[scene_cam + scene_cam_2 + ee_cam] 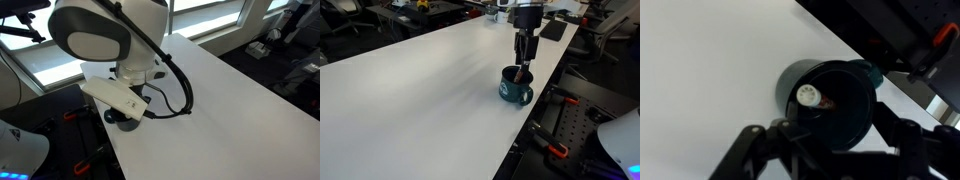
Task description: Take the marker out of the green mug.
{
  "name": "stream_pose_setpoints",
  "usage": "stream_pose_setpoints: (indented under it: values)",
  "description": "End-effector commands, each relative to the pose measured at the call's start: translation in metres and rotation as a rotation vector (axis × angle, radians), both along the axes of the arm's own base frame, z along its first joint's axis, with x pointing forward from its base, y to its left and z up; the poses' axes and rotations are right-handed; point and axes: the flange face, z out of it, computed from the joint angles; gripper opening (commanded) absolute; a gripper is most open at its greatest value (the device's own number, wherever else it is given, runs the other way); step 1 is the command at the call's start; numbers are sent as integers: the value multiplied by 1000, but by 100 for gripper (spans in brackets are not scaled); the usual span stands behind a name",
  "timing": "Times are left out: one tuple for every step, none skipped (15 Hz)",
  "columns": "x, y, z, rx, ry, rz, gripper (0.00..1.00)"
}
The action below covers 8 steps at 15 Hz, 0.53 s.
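The green mug stands upright on the white table, near the table edge that lies at 3 o'clock in an exterior view. The gripper hangs straight above it, with its tips down at the rim. The wrist view looks inside the mug: the marker leans in the dark inside with its white end toward 9 o'clock, and the handle points to 1 o'clock. In that view the fingers stand spread on both sides of the mug — released, not closed on the marker. In an exterior view the white arm and its black cable cover nearly all of the mug — only a dark part of its base and the handle show below them, at 6 o'clock
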Motion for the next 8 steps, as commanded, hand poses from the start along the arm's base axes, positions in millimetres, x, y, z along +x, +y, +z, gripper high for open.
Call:
stream_pose_setpoints:
  values:
    - [-8,7,12,0,24,-20,77]
    - [-9,7,12,2,29,-24,77]
    - [-10,7,11,4,32,-25,77]
    - [-11,7,11,6,35,-25,76]
    - [-12,6,10,6,34,-22,75]
    - [-12,6,8,1,32,-19,76]
    - [-13,7,6,-3,33,-14,75]
    - [-13,7,4,-12,33,-6,78]
